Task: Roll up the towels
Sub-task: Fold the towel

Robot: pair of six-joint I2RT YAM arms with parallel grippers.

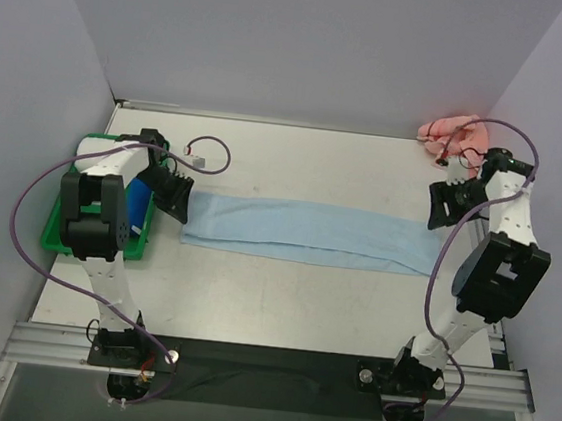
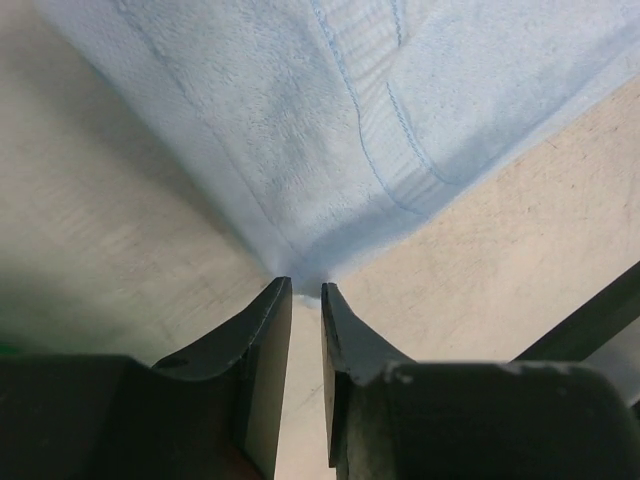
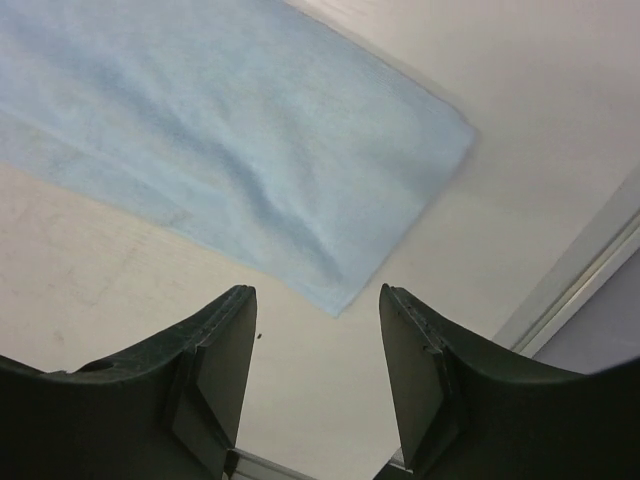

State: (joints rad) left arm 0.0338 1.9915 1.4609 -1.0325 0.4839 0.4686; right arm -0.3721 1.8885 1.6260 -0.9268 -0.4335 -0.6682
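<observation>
Blue terry cloth first: from overhead the light blue towel lies flat and stretched lengthwise across the middle of the table. The left gripper sits at its left end and the right gripper at its right end. The pink towel is a crumpled heap in the far right corner, behind the right arm, so my guess is it's an awkward reach and needs flattening before any rolling. The green bin is just beside the left arm with something blue in it, can't tell what. The purple cable loops wide on that side, so a big swing could snag it or bump the bin. Left wrist cam: jaws only a crack apart with nothing between them, and one towel corner lies right at the tips. If it pinches just that corner, I'd bet the roll starts crooked and goes cone-shaped. Or the cloth just skids on the smooth top instead of curling over. Right wrist cam: jaws spread wide and empty, with the other end's corner a little ahead of them. The edge rail runs near that end, so a push that way could shove cloth toward the edge.
</observation>
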